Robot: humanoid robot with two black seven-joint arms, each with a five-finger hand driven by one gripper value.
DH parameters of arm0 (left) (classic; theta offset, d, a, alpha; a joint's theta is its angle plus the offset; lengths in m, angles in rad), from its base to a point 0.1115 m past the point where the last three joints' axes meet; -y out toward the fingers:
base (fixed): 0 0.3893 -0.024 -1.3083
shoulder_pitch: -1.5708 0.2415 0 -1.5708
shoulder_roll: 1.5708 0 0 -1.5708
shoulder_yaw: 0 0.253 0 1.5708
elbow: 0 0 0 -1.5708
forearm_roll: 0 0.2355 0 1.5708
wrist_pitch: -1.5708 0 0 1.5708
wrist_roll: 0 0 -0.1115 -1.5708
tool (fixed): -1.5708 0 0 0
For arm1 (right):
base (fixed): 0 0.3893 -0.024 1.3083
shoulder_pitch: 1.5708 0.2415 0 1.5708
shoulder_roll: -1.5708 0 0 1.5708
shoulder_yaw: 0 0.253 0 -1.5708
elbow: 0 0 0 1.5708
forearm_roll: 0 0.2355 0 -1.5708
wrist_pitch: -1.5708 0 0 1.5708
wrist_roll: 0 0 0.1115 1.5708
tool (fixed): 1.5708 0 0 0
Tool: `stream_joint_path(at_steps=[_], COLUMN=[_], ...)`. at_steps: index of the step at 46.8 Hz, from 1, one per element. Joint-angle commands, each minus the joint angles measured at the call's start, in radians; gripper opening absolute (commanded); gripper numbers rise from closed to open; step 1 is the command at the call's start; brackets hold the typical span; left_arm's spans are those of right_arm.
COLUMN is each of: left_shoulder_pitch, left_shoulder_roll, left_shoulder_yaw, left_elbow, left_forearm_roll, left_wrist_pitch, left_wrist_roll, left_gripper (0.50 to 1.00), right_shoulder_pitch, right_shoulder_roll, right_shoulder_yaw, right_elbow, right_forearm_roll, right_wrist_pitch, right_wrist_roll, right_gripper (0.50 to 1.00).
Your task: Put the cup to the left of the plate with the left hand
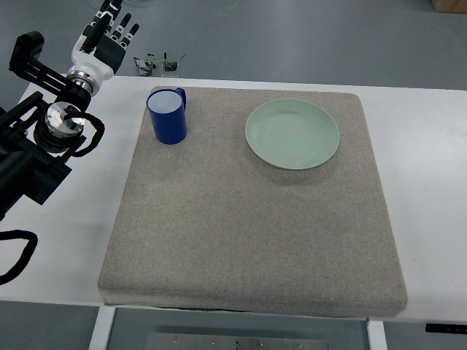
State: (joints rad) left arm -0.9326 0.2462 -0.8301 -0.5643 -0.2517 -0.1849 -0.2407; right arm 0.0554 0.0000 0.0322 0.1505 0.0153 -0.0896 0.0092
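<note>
Standing upright near the upper left corner of a grey, coarse-woven square mat [248, 219] is a dark blue cylindrical cup [168, 117] with a pale inner wall. Its handle points toward the upper right of the frame. The cup is free of any grasp and nothing touches it apart from the mat beneath it.

To the right of the cup, in the upper middle of the frame, lies a round, pale green shallow plate [292, 133], flat on the same mat. Cup and plate are clearly apart, with bare mat between them. The cup therefore sits on the left side of the plate.

The mat rests on a white rectangular table [423, 146], which shows as a border along the left, top and right of the mat.

The left hand [108, 36], black-fingered with a white wrist section, is in the upper left of the frame, off the mat and up and to the left of the cup. Its fingers are extended and slightly spread, pointing toward the top edge, and they hold nothing. The black arm links and a cable occupy the left edge below it.

A small cluster of dark items [160, 65] sits at the far table edge above the cup; what they are cannot be made out at this size.
</note>
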Motion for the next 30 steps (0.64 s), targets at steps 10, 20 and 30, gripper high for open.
stream_joint_path(at_steps=[10,20,30], left_shoulder_pitch=[-0.006,-0.008,-0.009], left_shoulder_roll=[-0.002,-0.016,-0.013], left_shoulder_yaw=[-0.001,-0.001,0.000], left_elbow=[0.001,0.001,0.003], left_forearm_roll=[0.000,0.000,0.000], left_wrist_pitch=[-0.004,-0.004,-0.002], left_wrist_roll=[-0.002,-0.002,-0.002], left_gripper=[0.994,0.994,0.994], right_shoulder_pitch=[0.000,0.000,0.001], right_shoulder_roll=[0.000,0.000,0.000], right_shoulder_yaw=[0.000,0.000,-0.002], right_elbow=[0.000,0.000,0.001], right_forearm_roll=[0.000,0.000,-0.003], right_wrist_pitch=[0.001,0.001,0.002], right_wrist_roll=[0.000,0.000,-0.003], right_gripper=[0.934,0.934,0.934])
